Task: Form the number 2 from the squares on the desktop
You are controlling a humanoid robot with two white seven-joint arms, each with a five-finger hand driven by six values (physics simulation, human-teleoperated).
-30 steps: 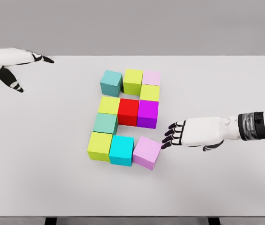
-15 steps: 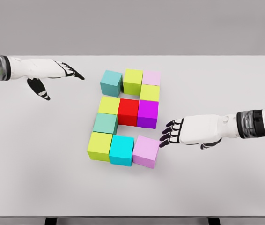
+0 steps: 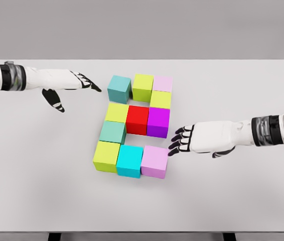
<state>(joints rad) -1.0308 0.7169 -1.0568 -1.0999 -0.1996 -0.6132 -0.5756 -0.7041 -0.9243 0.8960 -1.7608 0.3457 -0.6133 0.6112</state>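
Eleven cubes on table: four lime, two teal, two pale pink, one red, one purple, one cyan.

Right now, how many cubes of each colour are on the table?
Yellow-green cubes: 4
Teal cubes: 2
Light pink cubes: 2
Red cube: 1
Purple cube: 1
Cyan cube: 1
Total: 11

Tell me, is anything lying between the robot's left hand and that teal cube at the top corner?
No. In the head view only bare white table separates the left hand from the teal cube; its fingertips stop short of the cube.
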